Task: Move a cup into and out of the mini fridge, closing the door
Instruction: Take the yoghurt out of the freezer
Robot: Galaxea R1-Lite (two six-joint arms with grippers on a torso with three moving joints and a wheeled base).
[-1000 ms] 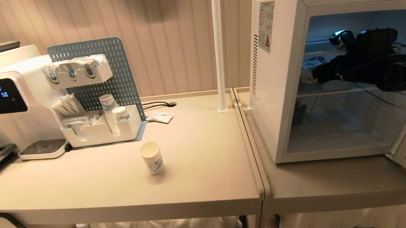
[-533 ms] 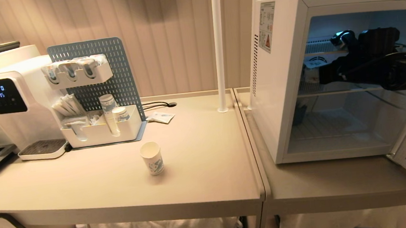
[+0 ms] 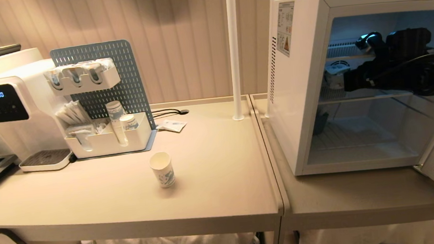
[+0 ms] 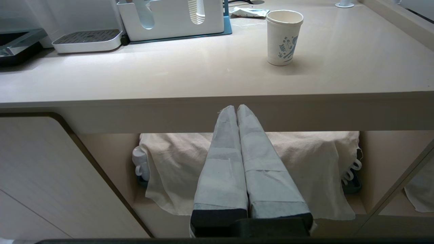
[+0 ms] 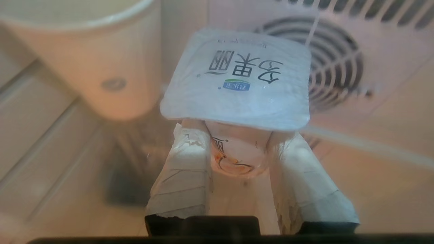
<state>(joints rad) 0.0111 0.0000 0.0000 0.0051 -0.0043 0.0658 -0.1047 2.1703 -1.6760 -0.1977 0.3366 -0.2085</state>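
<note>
Right tool [image 5: 237,162] pinches the foil-lidded tub [image 5: 237,79] inside the mini fridge [image 3: 305,89] for removal; left tool [image 4: 237,112] parked, pressed together.

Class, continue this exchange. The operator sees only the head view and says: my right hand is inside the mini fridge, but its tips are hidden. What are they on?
Observer: The right hand has a small foil-lidded tub with orange marks gripped between its fingers.
Operator: Anything next to it?
Observer: A paper cup stands close beside the tub.
Operator: And my left hand?
Observer: The left hand is shut, parked below the table edge.
</note>
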